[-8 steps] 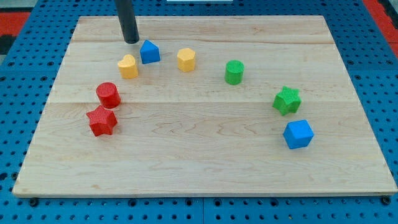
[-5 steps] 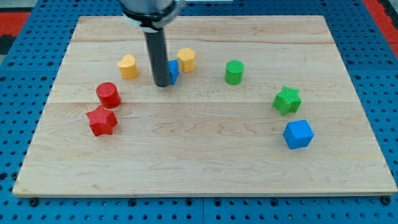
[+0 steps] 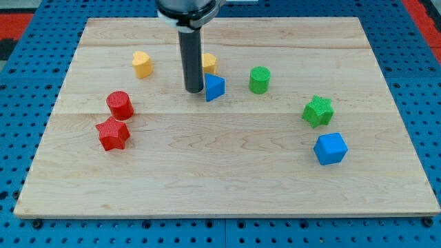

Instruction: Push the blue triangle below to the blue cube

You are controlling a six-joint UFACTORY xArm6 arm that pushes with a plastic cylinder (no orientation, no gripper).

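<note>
Resting on the board, my tip [image 3: 193, 90] touches the blue triangle [image 3: 214, 87] on its right; holding nothing, with the blue cube [image 3: 330, 148] far right and lower.

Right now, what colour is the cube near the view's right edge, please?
Blue: the plastic cube, seen in the camera view.

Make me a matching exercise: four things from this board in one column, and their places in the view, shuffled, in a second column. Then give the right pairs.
Things:
1. blue triangle
2. blue cube
3. red star
4. green cylinder

Places:
A. lowest block on the view's right
B. lowest block on the view's left
C. right beside my tip, on its view's right
D. between the blue triangle and the green star, toward the view's top

Pairs: 1-C, 2-A, 3-B, 4-D
</note>
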